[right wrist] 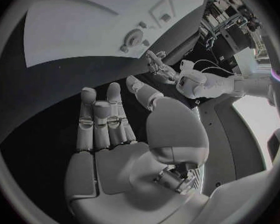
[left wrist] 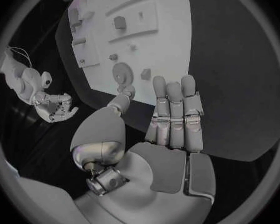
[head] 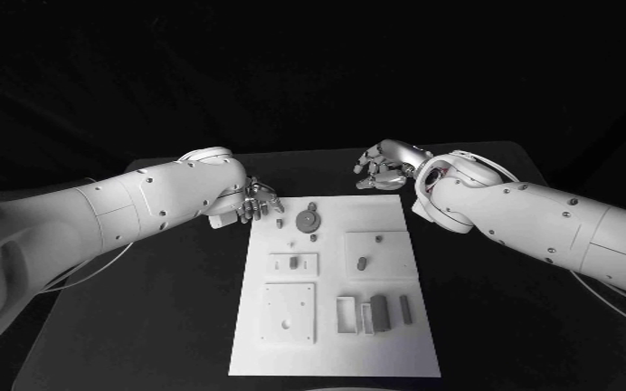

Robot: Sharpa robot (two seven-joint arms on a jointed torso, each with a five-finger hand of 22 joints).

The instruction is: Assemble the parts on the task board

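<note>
Black table [head: 156,319] carrying white board [head: 333,355], lying flat at centre, long side running away from robot, table showing all round.

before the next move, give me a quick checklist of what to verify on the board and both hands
1. Left hand holds nothing, fingers apart: ok.
2. Right hand holds nothing: ok.
3. Round disc part lies free on the task board, within the left hand's likely reach: ok.
4. Both hands off the board, beside its far corners: ok.
5. Blocks at the board's near side lying flat: ok.
6. Which slot takes the disc: cannot tell.
</note>
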